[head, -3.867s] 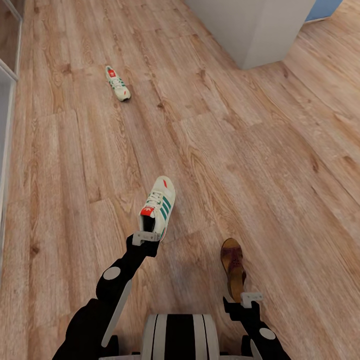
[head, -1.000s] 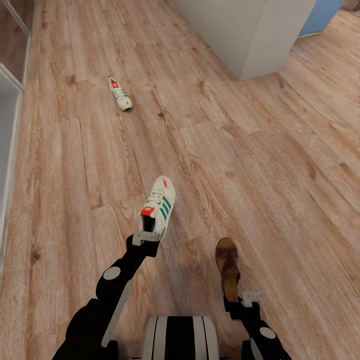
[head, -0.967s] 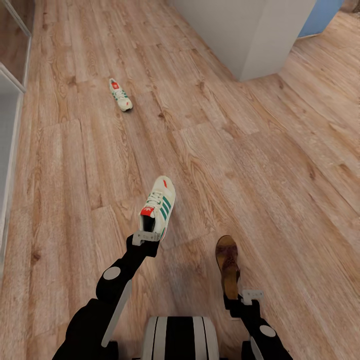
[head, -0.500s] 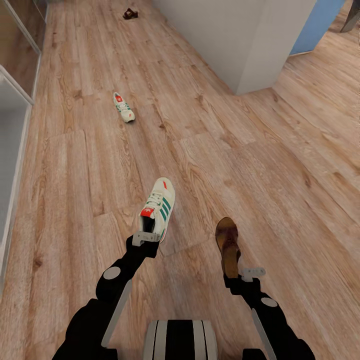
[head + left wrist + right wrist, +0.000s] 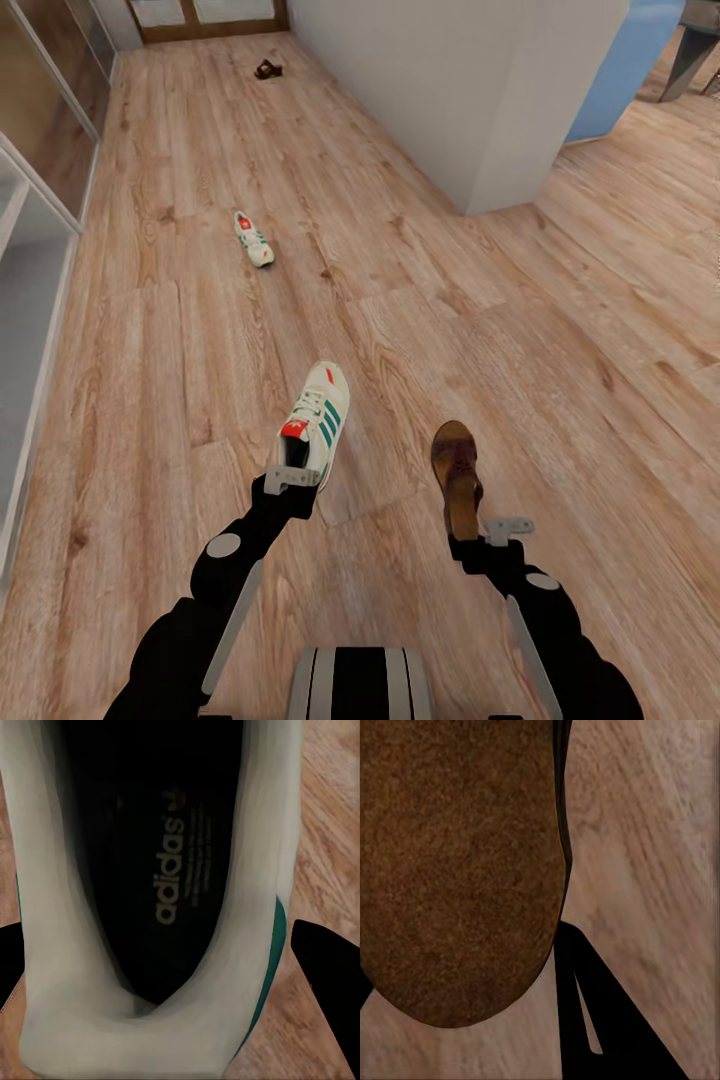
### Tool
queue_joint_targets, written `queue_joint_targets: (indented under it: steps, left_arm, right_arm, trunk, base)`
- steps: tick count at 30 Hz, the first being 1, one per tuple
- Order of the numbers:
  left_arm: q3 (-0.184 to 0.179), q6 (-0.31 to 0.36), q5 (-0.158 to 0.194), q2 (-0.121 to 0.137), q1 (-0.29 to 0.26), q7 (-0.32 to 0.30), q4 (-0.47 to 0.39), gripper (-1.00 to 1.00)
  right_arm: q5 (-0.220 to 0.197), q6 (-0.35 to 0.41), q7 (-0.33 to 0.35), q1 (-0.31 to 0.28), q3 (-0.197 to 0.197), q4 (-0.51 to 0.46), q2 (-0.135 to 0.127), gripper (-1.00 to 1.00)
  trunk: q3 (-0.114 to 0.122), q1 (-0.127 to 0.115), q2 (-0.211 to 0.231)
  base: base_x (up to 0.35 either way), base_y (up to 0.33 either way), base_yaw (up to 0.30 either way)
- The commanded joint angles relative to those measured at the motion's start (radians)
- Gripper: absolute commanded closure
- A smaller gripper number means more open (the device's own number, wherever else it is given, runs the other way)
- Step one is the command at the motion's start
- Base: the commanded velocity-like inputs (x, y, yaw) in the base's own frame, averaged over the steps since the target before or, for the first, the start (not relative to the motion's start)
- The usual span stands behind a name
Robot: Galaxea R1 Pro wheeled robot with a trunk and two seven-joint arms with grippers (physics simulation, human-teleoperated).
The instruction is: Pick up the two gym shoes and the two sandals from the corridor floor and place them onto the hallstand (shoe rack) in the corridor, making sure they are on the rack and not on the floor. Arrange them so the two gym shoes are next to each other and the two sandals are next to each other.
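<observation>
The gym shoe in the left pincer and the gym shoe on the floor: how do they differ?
The held gym shoe is gripped at its heel by the left pincer; the far gym shoe lies free on the corridor floor. The held one's toe points away from the robot; the far one's toe points toward it. Both are white with green stripes and red tabs.

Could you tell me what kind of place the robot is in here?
Probably a home corridor: a long wood-plank floor running past a white wall corner, with a gym shoe and a sandal lying loose on it, and glass panels along one side.
</observation>
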Motion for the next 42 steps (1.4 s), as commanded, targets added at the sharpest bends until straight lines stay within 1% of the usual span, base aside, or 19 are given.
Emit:
queue_joint_targets:
  steps: [1,2,4,6,8,11,14,15,17,20,28,42]
  left_arm:
    - [0.000,0.005,0.001,0.000,0.000,0.000,-0.001,1.00]
    - [0.000,0.005,0.002,0.000,0.000,0.000,0.001,1.00]
    - [-0.001,0.005,0.004,-0.001,0.000,0.000,0.005,1.00]
    - [-0.001,0.007,0.003,-0.001,0.000,0.001,0.004,1.00]
    - [0.000,0.042,0.003,0.000,0.000,0.001,0.002,1.00]
    - [-0.001,0.073,0.005,0.000,0.000,0.000,0.002,1.00]
    - [0.000,0.081,0.029,0.000,0.001,-0.001,0.002,1.00]
    - [0.001,0.084,0.062,0.000,0.001,-0.001,0.002,1.00]
    - [0.002,0.085,0.088,0.001,0.001,-0.001,0.001,1.00]
    - [0.004,0.085,0.101,0.002,0.001,-0.001,0.003,1.00]
    - [0.007,0.085,0.107,0.008,0.004,0.000,0.003,1.00]
    - [0.006,0.086,0.109,0.009,0.004,-0.001,0.001,1.00]
  right_arm:
    - [-0.003,0.007,0.000,0.000,0.000,-0.003,0.000,1.00]
    - [-0.004,0.009,0.000,0.000,0.001,-0.008,0.001,1.00]
    - [-0.006,0.012,0.000,0.000,0.018,-0.049,0.001,1.00]
    - [-0.007,0.013,0.000,0.000,0.026,-0.068,0.000,1.00]
    - [-0.009,0.013,0.000,0.000,0.030,-0.079,0.000,1.00]
    - [-0.010,0.013,0.000,0.001,0.031,-0.081,0.000,1.00]
    - [-0.009,0.013,0.000,0.001,0.031,-0.083,-0.001,1.00]
    - [-0.009,0.013,-0.001,0.000,0.031,-0.086,-0.001,1.00]
    - [-0.009,0.012,-0.001,0.000,0.031,-0.086,-0.001,1.00]
    - [-0.008,0.012,-0.001,0.000,0.031,-0.085,-0.001,1.00]
    - [-0.008,0.012,0.000,0.000,0.032,-0.085,0.000,1.00]
    - [-0.011,0.011,0.000,0.000,0.032,-0.084,0.000,1.00]
  trunk:
    - [0.003,-0.001,0.000]
    - [0.007,-0.001,0.000]
    - [0.015,-0.002,0.001]
    - [0.023,-0.003,0.001]
    - [0.030,-0.004,0.002]
    - [0.042,-0.005,0.002]
    - [0.054,-0.006,0.003]
    - [0.059,-0.007,0.003]
    - [0.069,-0.008,0.004]
    - [0.085,-0.009,0.004]
    - [0.129,-0.013,0.006]
    - [0.206,-0.019,0.010]
  base:
    - [0.000,0.000,0.000]
    - [0.000,0.000,0.000]
    - [0.000,0.000,0.000]
    - [0.000,0.000,0.000]
    - [0.000,0.000,0.000]
    - [0.000,0.000,0.000]
    - [0.000,0.000,0.000]
    - [0.000,0.000,0.000]
    - [0.000,0.000,0.000]
    - [0.000,0.000,0.000]
    - [0.000,0.000,0.000]
    - [0.000,0.000,0.000]
